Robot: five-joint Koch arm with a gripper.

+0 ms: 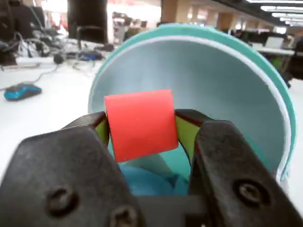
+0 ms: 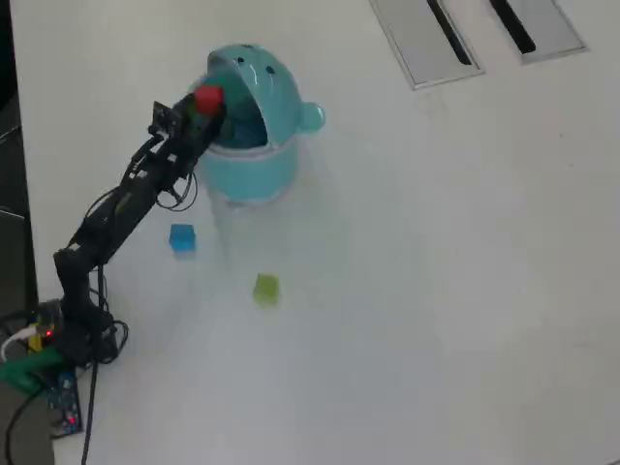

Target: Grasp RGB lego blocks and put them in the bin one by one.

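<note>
Red block point(image 1: 140, 124) sits clamped between my two black fingers point(image 1: 66, 175), one jaw on each flat side, and the grip looks square, with the yellow-green pads pressed against it. In the wrist view I face straight into the turquoise bin point(image 1: 265, 85): its domed lid stands open behind the block like a hood, and the darker hollow of the bin shows below, between my jaws. From overhead, my gripper point(image 2: 206, 101) hangs at the bin's point(image 2: 254, 174) mouth, on its left rim as that camera shows it, with the red block point(image 2: 207, 98) over the opening or very near its edge; I cannot tell which for certain.

I judge this to be the drop of the first block. To do it well I should carry the block a little further in, so it hangs clear over the hollow rather than the rim, keep my wrist level, and only then spread my fingers, just enough to let it fall. I should keep off the raised lid, since a knock might tip it shut or shove the bin.

Two blocks wait on the white table point(image 2: 436, 291): the blue block point(image 2: 181, 237) beside my arm, the yellow-green block point(image 2: 266, 288) a bit further out, both well apart from the bin.
</note>
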